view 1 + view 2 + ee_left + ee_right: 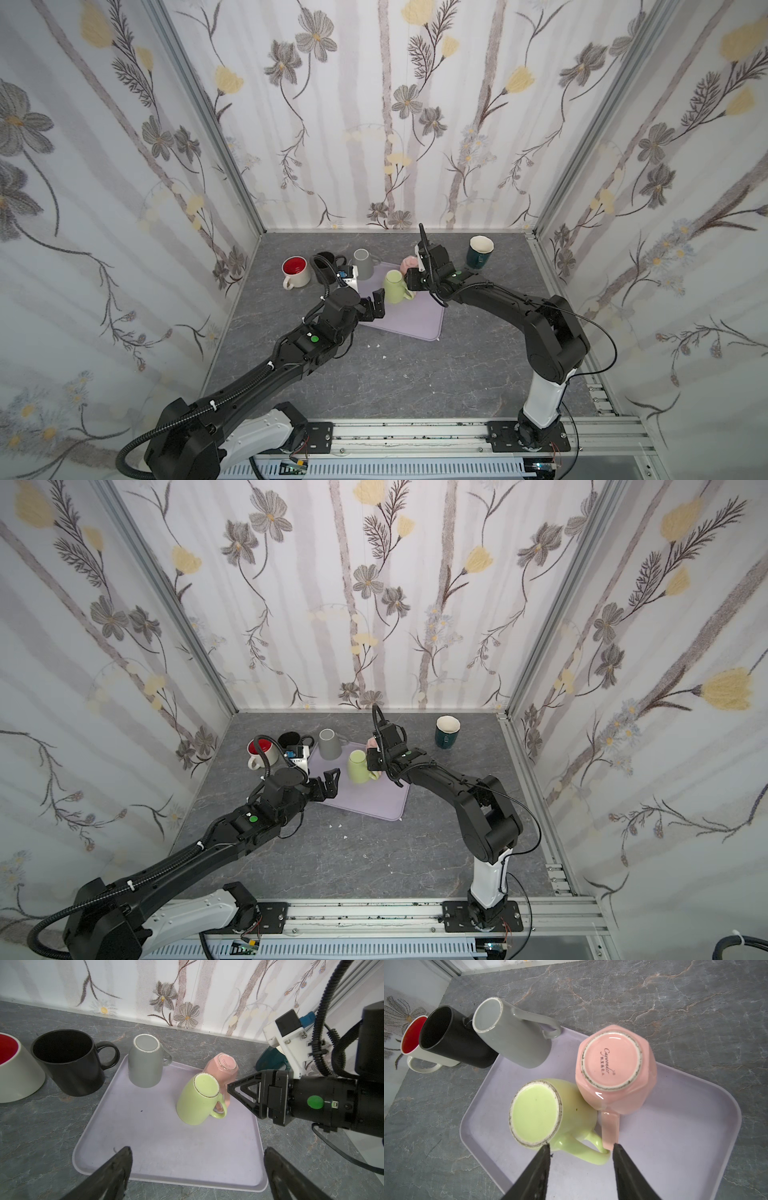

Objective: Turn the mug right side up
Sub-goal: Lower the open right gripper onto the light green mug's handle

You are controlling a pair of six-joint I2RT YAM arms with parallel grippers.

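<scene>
**Green mug (pixel 395 286) upside down on tray (pixel 415 324)**

In both top views the arm hides the grip. The R wrist view shows us the right gripper (pixel 581 1145): jaws apart, straddling the green mug's handle, with the pink mug (pixel 614 1064) handle just beside. We see no clamp. Mug sits base up, mouth on the tray, long axis approx. upright, handle twd the right gripper. Left gripper (pixel 197 1151) gapes wide over the tray, holding nothing.

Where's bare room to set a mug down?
Free: near half of the tray, between the green mug and the near rim; the table in front of the tray. Crowded: green mug against pink mug, right hand at their handles; grey mug, black mug and white mug bunch by the tray's far-left corner.
</scene>
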